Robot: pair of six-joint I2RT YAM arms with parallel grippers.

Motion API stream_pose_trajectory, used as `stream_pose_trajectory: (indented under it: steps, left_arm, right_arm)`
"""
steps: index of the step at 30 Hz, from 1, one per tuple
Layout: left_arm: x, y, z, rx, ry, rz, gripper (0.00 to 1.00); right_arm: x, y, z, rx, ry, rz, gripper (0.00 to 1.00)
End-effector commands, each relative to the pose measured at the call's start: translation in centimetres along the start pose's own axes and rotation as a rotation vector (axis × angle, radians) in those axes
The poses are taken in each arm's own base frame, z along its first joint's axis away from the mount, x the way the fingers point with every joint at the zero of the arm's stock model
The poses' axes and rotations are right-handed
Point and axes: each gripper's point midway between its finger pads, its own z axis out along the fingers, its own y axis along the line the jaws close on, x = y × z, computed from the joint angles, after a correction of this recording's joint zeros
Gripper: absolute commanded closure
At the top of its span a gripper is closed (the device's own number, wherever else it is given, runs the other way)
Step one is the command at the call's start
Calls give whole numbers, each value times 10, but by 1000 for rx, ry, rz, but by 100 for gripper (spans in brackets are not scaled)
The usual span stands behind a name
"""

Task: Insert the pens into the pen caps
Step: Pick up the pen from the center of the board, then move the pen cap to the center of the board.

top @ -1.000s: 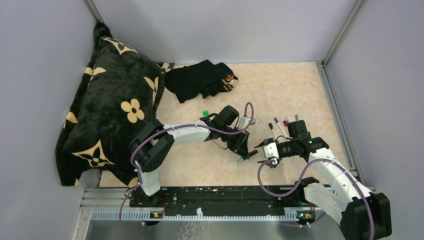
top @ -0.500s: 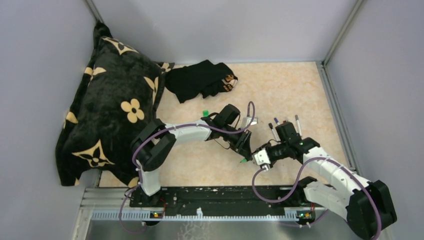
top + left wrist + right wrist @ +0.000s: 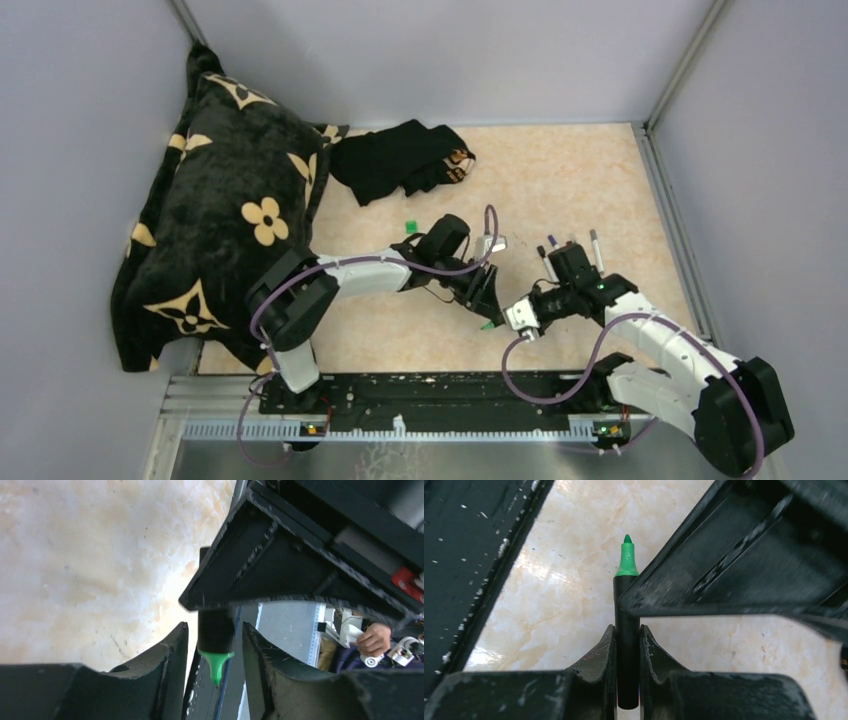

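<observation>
The thick black-barrelled pen (image 3: 627,605) with a green tip (image 3: 626,555) is pinched upright between my right gripper's (image 3: 627,630) fingers, which are shut on it. The same pen (image 3: 216,630) stands between the jaws of my left gripper (image 3: 215,630), with a gap on each side, so that gripper is open. From above, the left gripper (image 3: 487,300) and the right gripper (image 3: 515,318) meet at the table's middle front. A green pen cap (image 3: 410,226) lies behind the left arm. Several thin white pens (image 3: 595,243) lie behind the right wrist, partly hidden by it.
A large black pillow with tan flowers (image 3: 230,210) fills the left side. A black cloth (image 3: 405,158) lies at the back centre. Grey walls enclose the table, and a black rail (image 3: 430,392) runs along the near edge.
My right gripper shut on the black pen. The left gripper's jaws then opened off the pen.
</observation>
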Motion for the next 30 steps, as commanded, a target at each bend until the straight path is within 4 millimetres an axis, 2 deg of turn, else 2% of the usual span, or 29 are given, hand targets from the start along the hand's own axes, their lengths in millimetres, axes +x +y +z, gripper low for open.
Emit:
stream_pose_trajectory:
  steps: [1, 5, 9, 14, 17, 21, 26, 30]
  left_arm:
    - [-32, -11, -28, -65, -199, 126, 47]
    - [-43, 2, -61, -219, -343, 186, 35]
    - [-53, 30, -97, -458, -476, 211, 26]
    - [-66, 62, -138, -717, -581, 216, 2]
    - [-71, 91, -164, -885, -607, 163, 2]
    - [-70, 131, -189, -1063, -567, 45, 2]
    - [-71, 168, -201, -1197, -499, -59, 4]
    - [-69, 190, -207, -1248, -474, -97, 14]
  right_arm:
    - [-24, 0, -8, -26, -80, 72, 100]
    - [-28, -8, -16, 3, -89, 156, 100]
    - [-27, -16, -22, 35, -79, 232, 100]
    - [-24, -23, -26, 66, -66, 269, 100]
    - [-23, -24, -27, 72, -62, 275, 100]
    - [-22, -25, -28, 80, -60, 281, 100]
    - [-20, -26, -29, 87, -54, 284, 100]
    - [-19, -26, -29, 92, -51, 287, 100]
